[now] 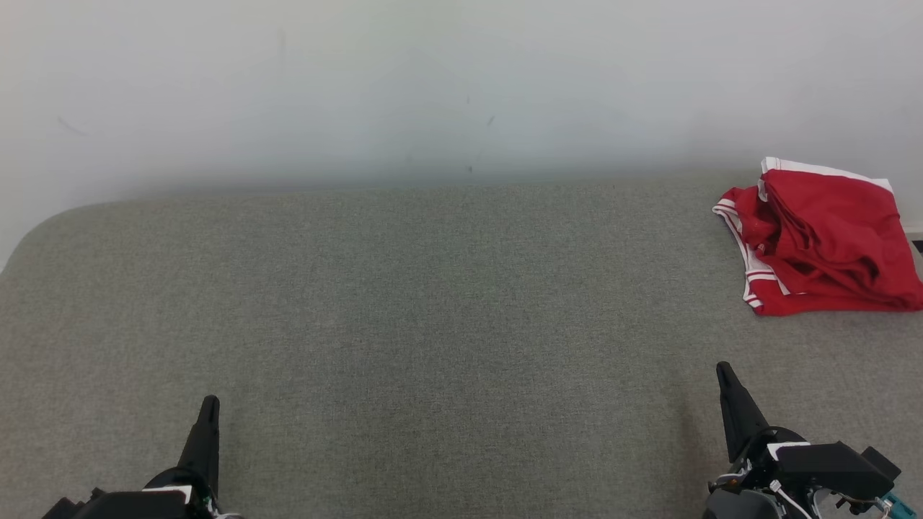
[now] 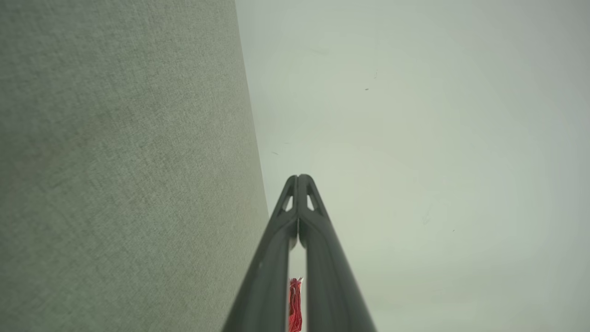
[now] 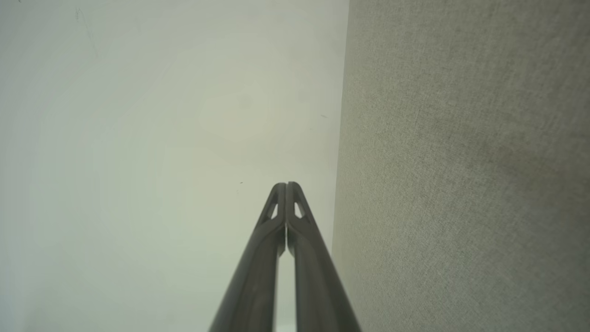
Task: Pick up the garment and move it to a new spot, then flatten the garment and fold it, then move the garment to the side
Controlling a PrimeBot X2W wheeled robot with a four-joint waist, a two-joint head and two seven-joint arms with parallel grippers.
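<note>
A red garment (image 1: 822, 238) with white trim lies in a folded heap at the far right of the grey fabric surface (image 1: 433, 310). My left gripper (image 1: 208, 408) rests at the lower left, shut with nothing in it, its tips pressed together in the left wrist view (image 2: 298, 177). A sliver of the red garment (image 2: 294, 304) shows through the gap between those fingers. My right gripper (image 1: 723, 372) sits at the lower right, well in front of the garment, also shut and empty, tips touching in the right wrist view (image 3: 286, 185).
A pale wall (image 1: 461, 86) rises directly behind the grey surface. The surface's rounded far-left corner (image 1: 43, 220) curves away. The garment lies close to the surface's right edge.
</note>
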